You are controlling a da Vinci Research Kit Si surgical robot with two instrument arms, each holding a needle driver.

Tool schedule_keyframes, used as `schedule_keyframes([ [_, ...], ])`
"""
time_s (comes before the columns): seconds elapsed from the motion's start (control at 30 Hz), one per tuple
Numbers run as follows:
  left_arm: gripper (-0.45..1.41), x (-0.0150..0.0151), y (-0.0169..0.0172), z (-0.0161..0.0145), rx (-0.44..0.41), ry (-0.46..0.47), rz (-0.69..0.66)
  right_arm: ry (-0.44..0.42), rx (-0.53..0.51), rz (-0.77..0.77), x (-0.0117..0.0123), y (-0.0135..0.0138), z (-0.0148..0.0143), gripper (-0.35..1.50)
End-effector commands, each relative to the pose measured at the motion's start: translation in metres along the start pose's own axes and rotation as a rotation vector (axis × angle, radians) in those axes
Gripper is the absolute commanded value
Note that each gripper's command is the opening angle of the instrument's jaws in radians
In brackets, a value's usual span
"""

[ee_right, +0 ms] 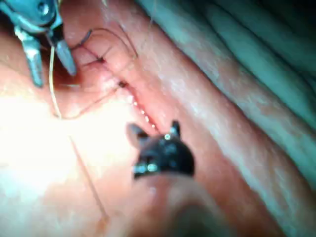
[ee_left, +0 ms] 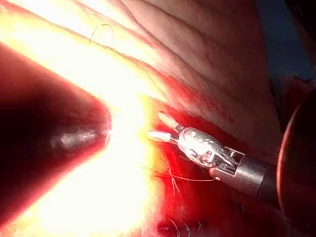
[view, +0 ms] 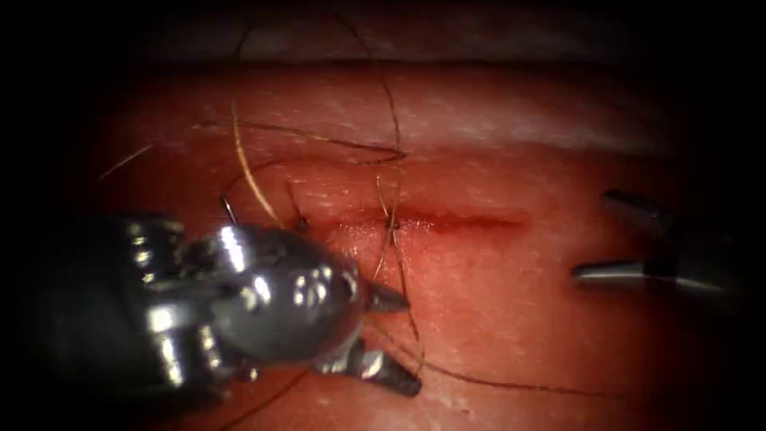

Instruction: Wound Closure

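Tissue (view: 511, 319): we see the pork belly across the endoscope view, red and moist, with a paler band along its far side.

Left tool (view: 391, 339): it enters from the lower left of the endoscope view, its bulky wrist close to the lens. We see its two short jaws parted a moderate way, tips pointing right, on the near side of the cut. Thread runs between them, and we cannot tell whether it touches them. In the right wrist view the same tool (ee_right: 49, 59) shows its jaws spread apart over the stitched end of the cut.

Right tool (view: 598, 239): it enters from the right edge, well apart from the left tool and beyond the right end of the cut. Its jaws stand wide open and hold nothing. The left wrist view shows this tool (ee_left: 159, 127) with both jaws apart and empty.

Cut (view: 447, 222): a short dark-red line running left to right at the centre of the tissue; its right part lies open.

Thread (view: 395, 160): dark and thin, looping across the tissue above the cut, crossing it near its left part and trailing off toward the lower right.

Needle (view: 247, 172): a small curved metal hook we take for the needle lies left of the cut, its lower end hidden behind the left tool's wrist — neither tool holds it, and we cannot tell whether it is in the tissue.
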Motion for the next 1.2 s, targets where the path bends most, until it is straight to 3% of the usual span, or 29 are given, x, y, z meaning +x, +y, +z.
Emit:
schedule_keyframes([
  [0.03, 0.54, 0.0003, 0.0, 0.001, -0.007, -0.003, -0.04, 0.003, 0.002, -0.001, -0.0001, -0.0002, 0.001, 1.38],
  [0.13, 0.48, -0.0002, 0.0001, 0.0019, -0.055, -0.027, -0.074, -0.002, 0.004, -0.002, -0.0001, -0.0003, 0.001, 1.38],
  [0.3, 0.48, -0.0008, -0.0002, 0.002, -0.066, -0.034, -0.06, -0.002, 0.004, -0.002, -0.0001, -0.0003, 0.001, 1.4],
  [0.5, 0.48, -0.0028, -0.0012, -0.0006, -0.108, -0.041, -0.03, -0.006, 0.056, 0.005, 0.0005, -0.0012, 0.0006, 1.38],
  [0.63, 0.52, -0.0068, -0.0059, -0.0037, -0.103, -0.038, 0.003, -0.007, 0.13, 0.01, 0.001, -0.0023, 0.0008, 1.31],
  [0.73, 0.54, -0.0103, -0.0131, -0.0066, -0.033, -0.015, 0.004, -0.005, 0.136, 0.004, 0.001, -0.0027, 0.0012, 1.31],
  [0.9, 0.51, -0.0129, -0.0242, -0.0115, 0.082, 0.016, -0.028, -0.005, 0.135, 0.004, 0.001, -0.0027, 0.0012, 1.31],
  [0.97, 0.47, -0.0115, -0.0309, -0.0156, 0.173, 0.063, -0.077, -0.005, 0.133, 0.005, 0.0011, -0.0028, 0.0014, 1.31],
  [1.07, 0.48, -0.0094, -0.0331, -0.017, 0.204, 0.091, -0.104, -0.005, 0.133, 0.006, 0.0011, -0.0028, 0.0014, 1.31],
  [1.1, 0.47, -0.0067, -0.0342, -0.0176, 0.22, 0.123, -0.108, -0.005, 0.133, 0.006, 0.0011, -0.0028, 0.0014, 1.31],
  [1.2, 0.47, -0.0045, -0.0337, -0.0171, 0.219, 0.146, -0.107, -0.005, 0.134, 0.005, 0.0011, -0.0029, 0.0014, 1.33],
])
